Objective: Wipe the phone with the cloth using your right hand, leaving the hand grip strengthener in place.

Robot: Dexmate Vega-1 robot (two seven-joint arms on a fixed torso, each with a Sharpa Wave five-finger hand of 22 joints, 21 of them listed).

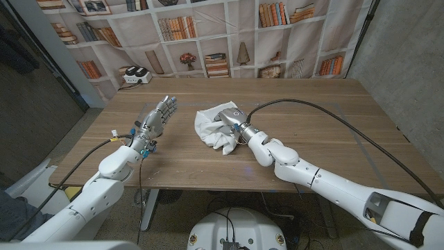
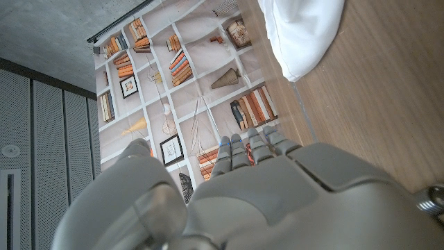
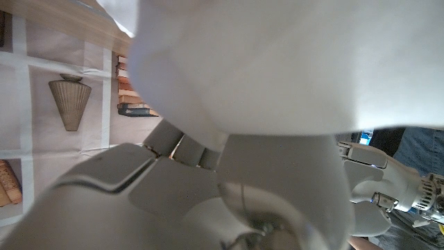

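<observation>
A crumpled white cloth [image 1: 211, 128] lies at the middle of the wooden table [image 1: 312, 139]. My right hand [image 1: 229, 117] is on top of it, fingers buried in the folds and gripping the fabric. In the right wrist view the cloth [image 3: 277, 62] drapes over the fingers of my right hand [image 3: 208, 187] and hides whatever lies beneath. My left hand [image 1: 158, 118] stands to the left of the cloth, a short gap away, fingers stretched out and holding nothing. The left wrist view looks past the left hand [image 2: 263, 201] to an edge of the cloth [image 2: 302, 35].
A small white and black device [image 1: 136, 75] sits at the table's far left corner. A black cable [image 1: 333, 111] arcs over the right half of the table toward my right arm. A bookshelf-print backdrop [image 1: 208, 35] hangs behind the table.
</observation>
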